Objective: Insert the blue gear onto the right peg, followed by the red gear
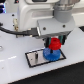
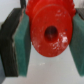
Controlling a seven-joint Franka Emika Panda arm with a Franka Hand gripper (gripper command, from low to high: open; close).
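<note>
Now my fingers [image 2: 47, 37] were clamped tight on the red gear [image 1: 54, 45], which hung just above the blue gear [image 1: 50, 53] seated on the plate [image 1: 34, 57]. I judged lowering it squarely over the right peg came next.

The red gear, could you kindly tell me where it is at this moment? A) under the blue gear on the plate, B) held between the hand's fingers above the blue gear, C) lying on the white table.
B: the red gear sits clamped in the hand, just over the blue gear on the plate.
</note>
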